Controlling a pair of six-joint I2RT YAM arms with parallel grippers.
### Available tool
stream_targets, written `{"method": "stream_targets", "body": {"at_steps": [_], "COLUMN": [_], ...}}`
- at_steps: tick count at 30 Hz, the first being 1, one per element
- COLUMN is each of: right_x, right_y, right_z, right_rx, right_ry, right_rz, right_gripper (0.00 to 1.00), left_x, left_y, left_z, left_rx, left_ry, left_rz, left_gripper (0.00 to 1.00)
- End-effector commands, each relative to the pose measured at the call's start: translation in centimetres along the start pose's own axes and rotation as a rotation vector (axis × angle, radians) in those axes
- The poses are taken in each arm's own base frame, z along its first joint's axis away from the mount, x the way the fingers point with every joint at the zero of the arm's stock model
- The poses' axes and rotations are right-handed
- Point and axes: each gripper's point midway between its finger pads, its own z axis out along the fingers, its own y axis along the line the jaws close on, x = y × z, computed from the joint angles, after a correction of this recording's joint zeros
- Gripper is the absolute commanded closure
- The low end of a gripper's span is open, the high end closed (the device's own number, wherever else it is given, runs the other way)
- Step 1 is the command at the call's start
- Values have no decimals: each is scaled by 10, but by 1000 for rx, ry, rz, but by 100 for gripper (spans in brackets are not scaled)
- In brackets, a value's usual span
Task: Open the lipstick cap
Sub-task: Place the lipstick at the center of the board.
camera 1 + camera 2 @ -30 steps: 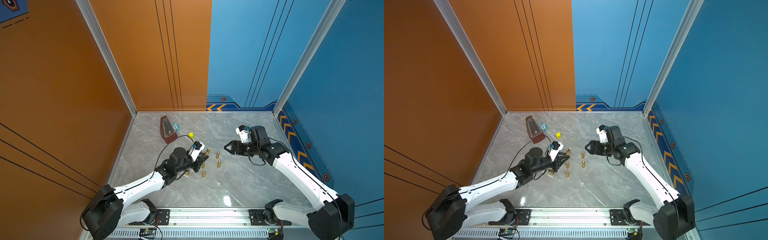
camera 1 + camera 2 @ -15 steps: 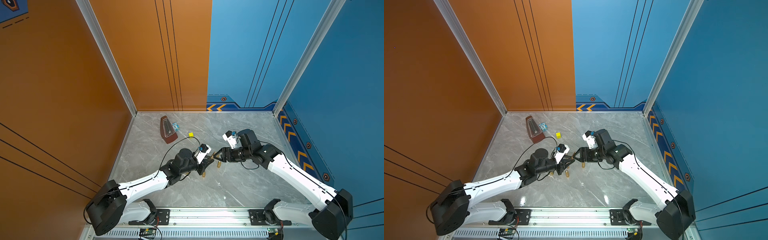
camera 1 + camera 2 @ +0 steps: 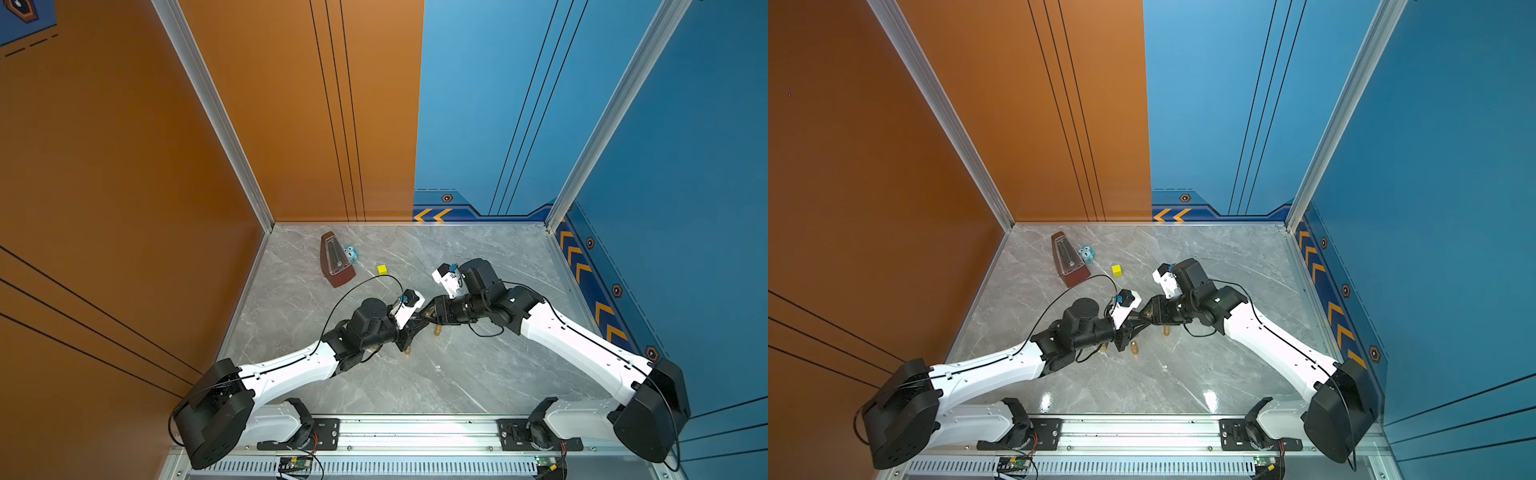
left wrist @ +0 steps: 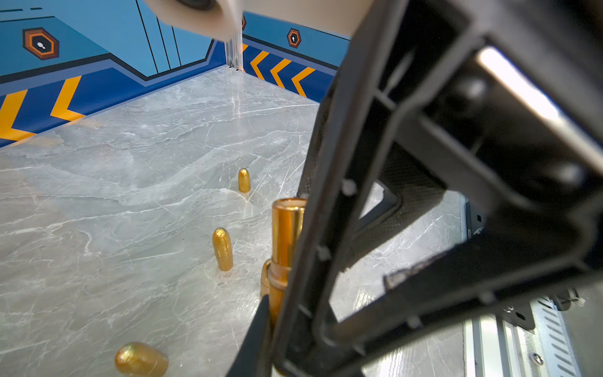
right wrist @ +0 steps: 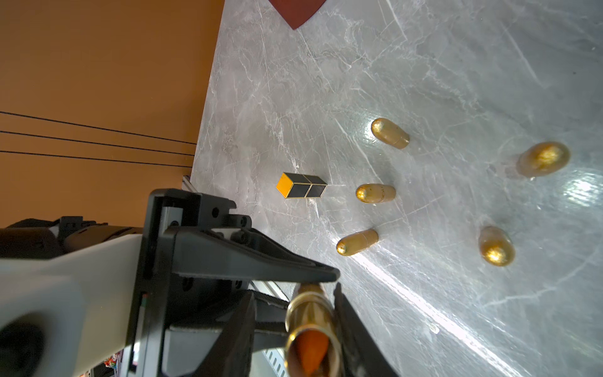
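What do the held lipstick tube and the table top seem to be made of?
Lipstick tube: polished gold metal or metallised plastic, hard to tell which; it shows sharp mirror-like highlights.
Table top: grey marble or a marble-look sheet, glossy; white veins and bright lamp glare show on it.

A grey marble tabletop (image 3: 478, 374) sits boxed by orange walls (image 3: 124, 166) and blue walls (image 3: 685, 208), with aluminium corner posts (image 3: 214, 112), yellow chevron strips (image 3: 582, 268) and bright glare (image 3: 1210, 401) near the front rail (image 3: 415, 428).

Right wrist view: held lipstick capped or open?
Open: the gold lipstick shows a bare orange stick at its mouth.
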Motion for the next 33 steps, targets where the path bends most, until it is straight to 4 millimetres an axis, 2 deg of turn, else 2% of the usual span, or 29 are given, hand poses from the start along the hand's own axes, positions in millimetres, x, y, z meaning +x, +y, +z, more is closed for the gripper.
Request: {"method": "stream_targets", "body": {"at_steps": [1, 13, 20, 23, 26, 29, 33], "right_x": [-7, -7, -13, -16, -23, -32, -46], "right_y": [2, -8, -11, -14, -21, -29, -51], "right_z": [2, 7, 0, -3, -9, -16, -28], "right_rx": [10, 61, 107, 136, 187, 241, 373], "right_ry": [-20, -17, -41, -51, -79, -107, -156], "right_rz": [-18, -34, -62, -71, -78, -76, -90], "right_gripper": [63, 77, 80, 80, 81, 81, 81], "left_x": [-19, -21, -17, -16, -15, -12, -5], "left_y": [-3, -1, 3, 5, 8, 16, 29], "left_z": [1, -1, 1, 2, 0, -3, -8], "left_rx": [-2, -23, -37, -48, -66, -104, -161], "left_ry": [-45, -53, -41, -39, -41, -39, -33], "left_rz": [35, 42, 38, 34, 33, 19, -13], "left_gripper": [100, 100, 99, 85, 62, 47, 27]}}
